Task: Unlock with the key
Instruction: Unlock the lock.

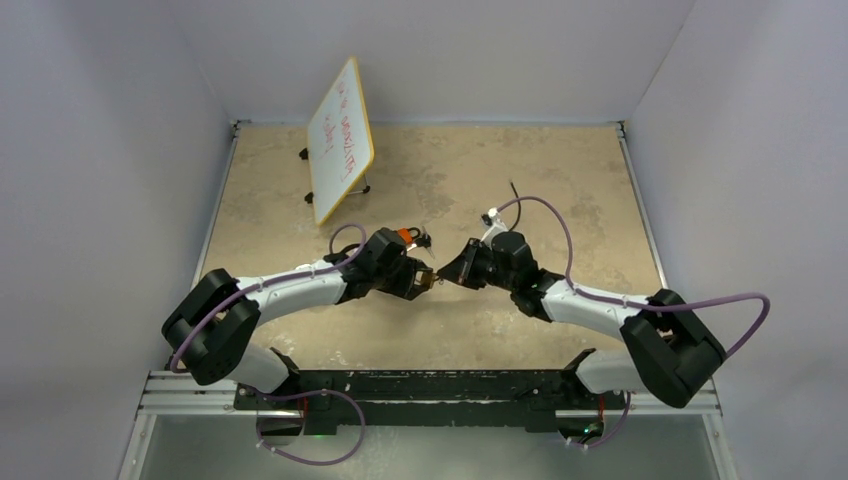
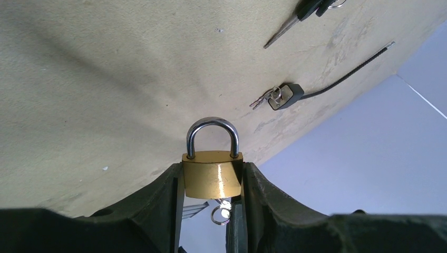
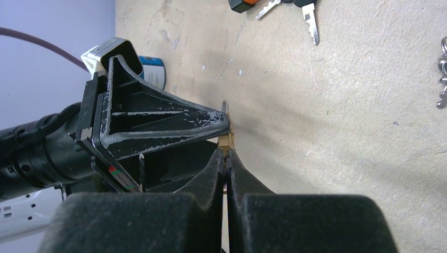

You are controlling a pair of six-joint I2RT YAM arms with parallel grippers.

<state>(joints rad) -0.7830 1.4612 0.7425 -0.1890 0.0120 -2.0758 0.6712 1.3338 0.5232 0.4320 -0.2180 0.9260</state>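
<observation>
My left gripper (image 2: 212, 171) is shut on a brass padlock (image 2: 211, 179) and holds it above the table, its steel shackle (image 2: 212, 125) closed. A small key and its ring (image 2: 219, 213) hang at the padlock's underside. In the right wrist view my right gripper (image 3: 226, 154) is shut, its tips pressed against the brass padlock (image 3: 228, 140). The key itself is hidden between the pads. In the top view the left gripper (image 1: 417, 279) and the right gripper (image 1: 448, 274) meet tip to tip at the padlock (image 1: 431, 277).
Loose keys (image 3: 311, 18) and an orange-black item (image 3: 241, 4) lie on the table beyond the grippers, and a key bunch (image 3: 441, 79) lies at the right. A small black lock with a cable (image 2: 286, 95) lies nearby. A tilted whiteboard (image 1: 340, 140) stands at the back left.
</observation>
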